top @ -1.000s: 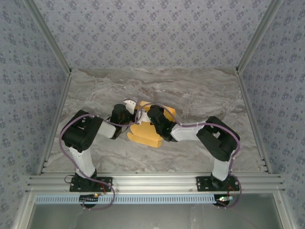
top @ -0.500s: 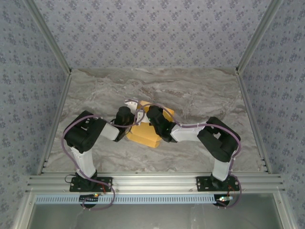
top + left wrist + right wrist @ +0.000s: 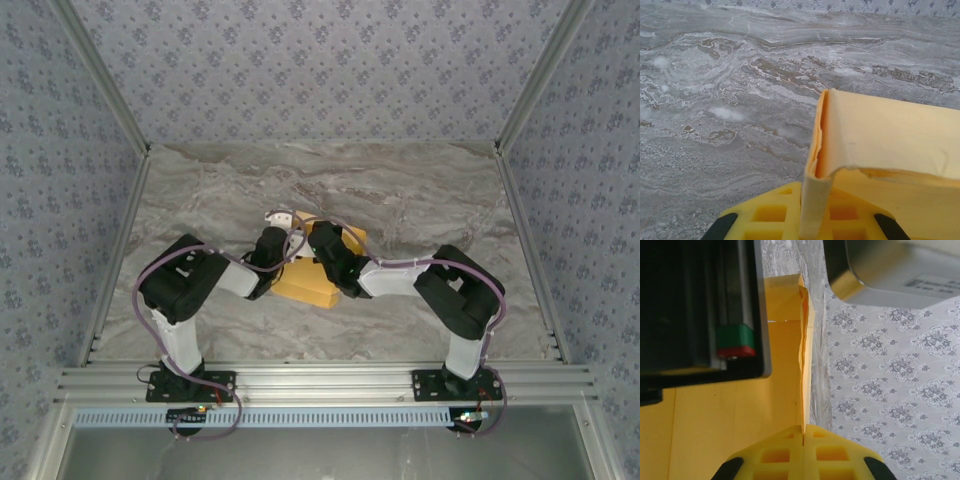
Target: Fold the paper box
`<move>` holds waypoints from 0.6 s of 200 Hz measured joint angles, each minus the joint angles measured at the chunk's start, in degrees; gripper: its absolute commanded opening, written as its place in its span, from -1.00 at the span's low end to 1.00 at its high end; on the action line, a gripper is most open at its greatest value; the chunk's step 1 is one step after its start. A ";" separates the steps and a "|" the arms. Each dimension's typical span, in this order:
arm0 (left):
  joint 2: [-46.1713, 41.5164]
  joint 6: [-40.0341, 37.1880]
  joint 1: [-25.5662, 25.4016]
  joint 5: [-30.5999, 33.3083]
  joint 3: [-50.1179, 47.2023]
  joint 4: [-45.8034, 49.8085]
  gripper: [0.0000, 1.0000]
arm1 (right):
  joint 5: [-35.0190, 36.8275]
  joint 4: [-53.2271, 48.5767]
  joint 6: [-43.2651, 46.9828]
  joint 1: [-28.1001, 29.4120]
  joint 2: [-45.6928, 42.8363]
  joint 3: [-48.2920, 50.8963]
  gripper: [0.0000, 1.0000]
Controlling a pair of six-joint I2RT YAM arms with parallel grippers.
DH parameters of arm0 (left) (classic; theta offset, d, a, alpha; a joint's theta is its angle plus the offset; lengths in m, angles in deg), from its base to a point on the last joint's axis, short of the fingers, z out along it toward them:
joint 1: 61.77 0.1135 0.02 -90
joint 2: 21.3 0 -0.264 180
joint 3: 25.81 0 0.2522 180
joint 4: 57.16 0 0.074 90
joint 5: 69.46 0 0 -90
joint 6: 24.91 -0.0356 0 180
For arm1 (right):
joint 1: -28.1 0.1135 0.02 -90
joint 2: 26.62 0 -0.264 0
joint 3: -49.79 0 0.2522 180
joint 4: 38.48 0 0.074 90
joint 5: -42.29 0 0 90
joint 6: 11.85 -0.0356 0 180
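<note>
The paper box point(image 3: 306, 284) is yellow-orange cardboard, partly folded, at the middle of the marble table between both arms. My left gripper point(image 3: 282, 245) is at its left side. In the left wrist view its yellow fingers point(image 3: 765, 215) are shut on an upright folded wall of the paper box point(image 3: 885, 130). My right gripper point(image 3: 320, 248) is at the box's back wall. In the right wrist view the right gripper point(image 3: 803, 432) pinches a thin standing edge of the paper box point(image 3: 715, 425). Both wrists hide much of the box from above.
The marble table point(image 3: 400, 190) is bounded by aluminium rails at left point(image 3: 120, 250) and right point(image 3: 525, 240), with patterned walls behind. The left arm's black body point(image 3: 700, 305) is close over the box in the right wrist view.
The left arm has swung right toward the box and its gripper has closed on the box's left wall. The box has shifted slightly. The right gripper has kept its grip.
</note>
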 measured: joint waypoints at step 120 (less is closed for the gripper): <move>-0.94 -0.48 4.87 -11.04 -2.56 -2.86 -0.23 | -0.22 -1.55 -1.60 -0.09 -0.94 0.00 -1.00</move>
